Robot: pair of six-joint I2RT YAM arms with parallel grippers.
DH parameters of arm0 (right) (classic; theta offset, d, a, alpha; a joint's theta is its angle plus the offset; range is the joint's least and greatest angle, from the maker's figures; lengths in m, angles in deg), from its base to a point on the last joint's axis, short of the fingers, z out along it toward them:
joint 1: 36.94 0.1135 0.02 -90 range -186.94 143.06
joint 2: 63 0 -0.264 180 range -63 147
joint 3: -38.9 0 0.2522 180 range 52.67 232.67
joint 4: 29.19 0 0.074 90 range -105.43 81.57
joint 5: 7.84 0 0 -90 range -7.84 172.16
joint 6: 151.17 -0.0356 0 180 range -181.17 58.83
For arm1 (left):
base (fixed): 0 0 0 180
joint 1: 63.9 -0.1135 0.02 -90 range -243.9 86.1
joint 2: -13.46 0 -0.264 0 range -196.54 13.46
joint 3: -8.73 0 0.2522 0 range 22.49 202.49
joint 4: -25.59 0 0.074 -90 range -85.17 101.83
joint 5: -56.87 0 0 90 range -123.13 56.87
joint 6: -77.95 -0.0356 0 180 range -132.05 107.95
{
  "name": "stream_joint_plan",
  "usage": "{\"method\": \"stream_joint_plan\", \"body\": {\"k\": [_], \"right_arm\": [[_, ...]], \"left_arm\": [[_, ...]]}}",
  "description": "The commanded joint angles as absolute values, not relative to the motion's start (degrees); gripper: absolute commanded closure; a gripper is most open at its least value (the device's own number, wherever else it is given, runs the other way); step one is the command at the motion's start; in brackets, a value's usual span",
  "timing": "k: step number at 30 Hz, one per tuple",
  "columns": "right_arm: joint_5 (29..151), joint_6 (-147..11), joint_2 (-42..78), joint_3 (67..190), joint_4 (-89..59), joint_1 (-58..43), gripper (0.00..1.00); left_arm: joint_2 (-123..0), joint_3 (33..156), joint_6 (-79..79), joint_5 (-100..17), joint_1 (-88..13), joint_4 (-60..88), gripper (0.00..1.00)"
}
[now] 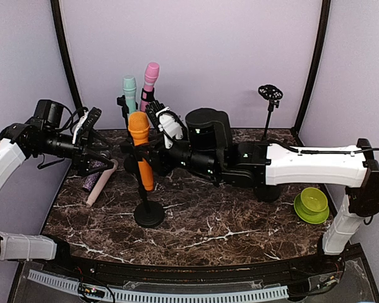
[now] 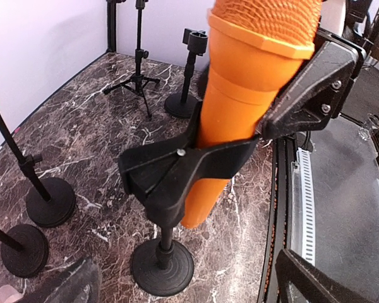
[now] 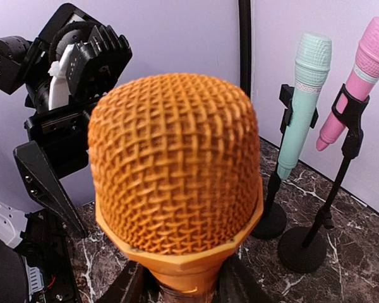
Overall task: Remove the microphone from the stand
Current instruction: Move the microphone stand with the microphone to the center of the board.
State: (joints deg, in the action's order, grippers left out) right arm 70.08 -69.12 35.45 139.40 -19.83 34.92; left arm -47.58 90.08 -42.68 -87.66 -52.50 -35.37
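Orange microphone (image 1: 139, 148) sits clipped in its round-based stand (image 1: 149, 213) on the dark marble tabletop (image 1: 227, 224), lilac walls (image 1: 208, 50) behind; right gripper (image 1: 146, 158) flanks it, grip unclear; left gripper (image 1: 93, 146) wide open.

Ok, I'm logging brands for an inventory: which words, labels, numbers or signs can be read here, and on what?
None: no text can be read in any view. The orange plastic microphone, the mint-green microphone, the pink microphone and the black clip stand bear no visible print; the white arm casing shows no legible marking either.
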Motion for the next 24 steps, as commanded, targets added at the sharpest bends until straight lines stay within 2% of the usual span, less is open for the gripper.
{"method": "stream_joint_plan", "body": {"k": [1, 3, 4, 6, 12, 24], "right_arm": [[75.0, -70.8, 35.4, 140.5, -25.9, 35.0, 0.32], [75.9, -70.8, 35.8, 141.3, -24.5, 35.0, 0.17], [76.2, -70.7, 35.9, 141.7, -23.9, 34.9, 0.14], [76.9, -70.5, 36.0, 142.3, -23.2, 34.9, 0.14], [78.7, -69.9, 35.4, 143.0, -23.0, 34.4, 0.36], [81.1, -70.2, 37.6, 147.5, -19.0, 33.9, 0.6]], "left_arm": [[-47.0, 89.4, -50.3, -93.7, -52.8, -35.4, 0.01], [-48.3, 90.2, -52.5, -94.7, -52.8, -35.4, 0.01], [-49.2, 90.9, -53.7, -95.0, -52.8, -35.7, 0.01], [-51.1, 92.7, -56.4, -95.8, -52.8, -37.0, 0.01], [-56.9, 98.0, -65.5, -99.4, -52.7, -40.9, 0.03], [-63.2, 102.3, -77.9, -101.9, -49.4, -47.1, 0.15]]}}
